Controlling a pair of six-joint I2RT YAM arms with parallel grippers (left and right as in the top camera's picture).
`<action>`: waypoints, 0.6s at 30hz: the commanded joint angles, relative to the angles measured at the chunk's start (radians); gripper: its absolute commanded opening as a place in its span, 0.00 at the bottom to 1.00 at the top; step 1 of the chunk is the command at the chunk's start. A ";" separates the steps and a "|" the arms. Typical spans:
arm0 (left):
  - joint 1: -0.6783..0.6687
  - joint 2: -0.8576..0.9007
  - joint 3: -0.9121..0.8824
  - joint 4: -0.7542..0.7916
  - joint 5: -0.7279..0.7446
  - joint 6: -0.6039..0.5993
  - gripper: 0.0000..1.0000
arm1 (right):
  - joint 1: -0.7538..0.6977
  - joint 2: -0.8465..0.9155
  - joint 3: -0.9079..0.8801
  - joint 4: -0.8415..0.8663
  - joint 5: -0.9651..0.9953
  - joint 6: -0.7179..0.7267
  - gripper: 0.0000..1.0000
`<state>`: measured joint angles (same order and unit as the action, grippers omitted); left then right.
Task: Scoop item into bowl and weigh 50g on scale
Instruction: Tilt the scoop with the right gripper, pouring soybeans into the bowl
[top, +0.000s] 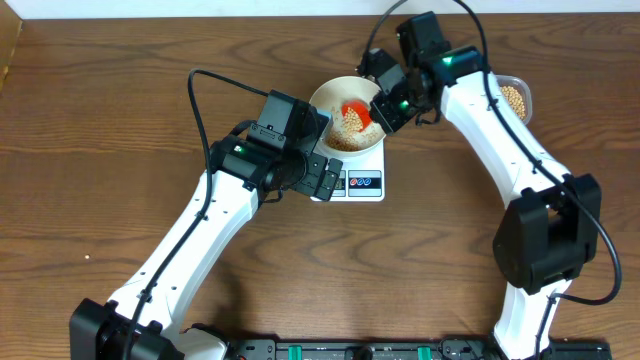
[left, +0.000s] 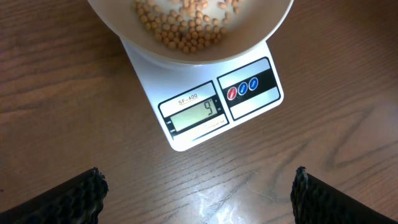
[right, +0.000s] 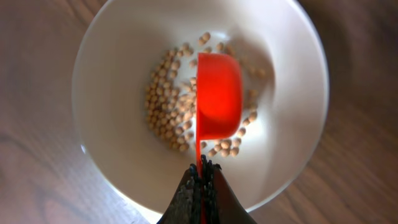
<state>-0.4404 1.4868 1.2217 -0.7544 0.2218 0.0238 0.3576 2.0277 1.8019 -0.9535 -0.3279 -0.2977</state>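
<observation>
The white bowl (top: 330, 100) stands on the white scale (top: 362, 180), with tan beans (top: 346, 124) in its bottom. The scale's LCD (left: 194, 116) reads 9. My right gripper (top: 384, 110) is shut on the thin handle of a red scoop (top: 357, 110), held over the bowl and tipped on its side. In the right wrist view the scoop (right: 217, 94) hangs above the beans (right: 166, 106) inside the bowl (right: 118, 50), fingers (right: 201, 169) clamped on the handle. My left gripper (left: 198, 186) is open and empty over the front left edge of the scale (left: 186, 84).
A clear plastic tub (top: 516, 98) holding more beans sits at the back right, behind my right arm. The brown wooden table (top: 120, 120) stretches to the left. A black rail runs along the front edge (top: 350, 350).
</observation>
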 joint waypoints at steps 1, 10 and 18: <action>0.002 0.010 -0.010 0.000 -0.013 0.002 0.97 | 0.029 -0.040 0.050 0.002 0.103 -0.045 0.01; 0.002 0.010 -0.010 0.000 -0.013 0.002 0.96 | 0.047 -0.044 0.133 -0.010 0.123 -0.079 0.01; 0.002 0.010 -0.010 0.000 -0.013 0.002 0.96 | 0.048 -0.082 0.146 -0.021 0.128 -0.112 0.01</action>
<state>-0.4404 1.4868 1.2217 -0.7544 0.2214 0.0238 0.3996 1.9995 1.9186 -0.9707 -0.2073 -0.3748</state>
